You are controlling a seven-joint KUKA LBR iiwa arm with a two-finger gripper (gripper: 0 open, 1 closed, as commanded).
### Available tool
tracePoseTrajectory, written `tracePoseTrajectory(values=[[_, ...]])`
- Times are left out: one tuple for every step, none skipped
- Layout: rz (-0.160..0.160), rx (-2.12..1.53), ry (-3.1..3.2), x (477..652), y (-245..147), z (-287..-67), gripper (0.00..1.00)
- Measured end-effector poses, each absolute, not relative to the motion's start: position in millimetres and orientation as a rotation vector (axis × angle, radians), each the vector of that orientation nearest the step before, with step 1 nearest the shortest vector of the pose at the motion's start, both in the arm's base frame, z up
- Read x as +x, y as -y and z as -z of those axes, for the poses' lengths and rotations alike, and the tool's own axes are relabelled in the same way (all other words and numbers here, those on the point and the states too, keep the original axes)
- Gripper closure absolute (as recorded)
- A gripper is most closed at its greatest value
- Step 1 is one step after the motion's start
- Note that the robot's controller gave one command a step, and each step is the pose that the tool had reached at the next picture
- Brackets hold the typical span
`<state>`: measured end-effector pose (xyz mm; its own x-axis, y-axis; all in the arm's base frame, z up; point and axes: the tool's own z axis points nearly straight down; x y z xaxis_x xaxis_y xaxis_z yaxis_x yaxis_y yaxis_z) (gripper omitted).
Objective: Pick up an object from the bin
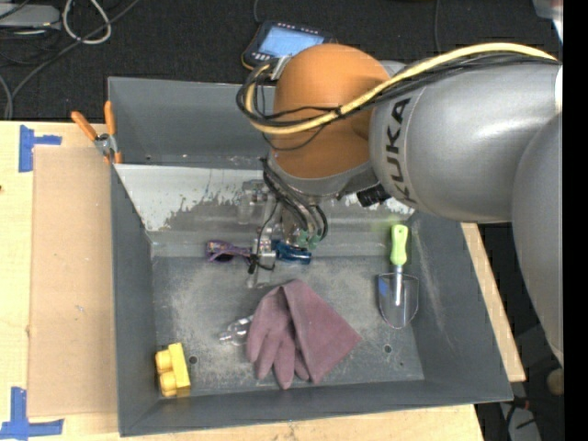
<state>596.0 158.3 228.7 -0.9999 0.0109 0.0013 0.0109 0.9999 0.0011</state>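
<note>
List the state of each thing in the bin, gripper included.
Gripper: low, over the purple-blue thing.
Purple-blue thing: lying on the bin floor, beneath the gripper.
Glove: lying flat, mid-bin.
Trowel: lying flat, green handle toward the back.
Yellow block: resting in the view's lower-left corner.

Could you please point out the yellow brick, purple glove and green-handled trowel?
yellow brick (172, 371): camera view, its top.
purple glove (303, 333): camera view, its palm.
green-handled trowel (397, 299): camera view, its blade.

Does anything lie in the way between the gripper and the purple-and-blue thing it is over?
Nothing visible does. The gripper is right at the purple-and-blue thing near the back wall of the bin; the mauve glove lies further forward, not between them.
</note>
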Motion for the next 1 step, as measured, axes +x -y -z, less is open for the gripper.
tracePoseTrajectory(values=[[0.002, -0.018, 3.140, 596.0, -158.3, -228.7, 0.00]])
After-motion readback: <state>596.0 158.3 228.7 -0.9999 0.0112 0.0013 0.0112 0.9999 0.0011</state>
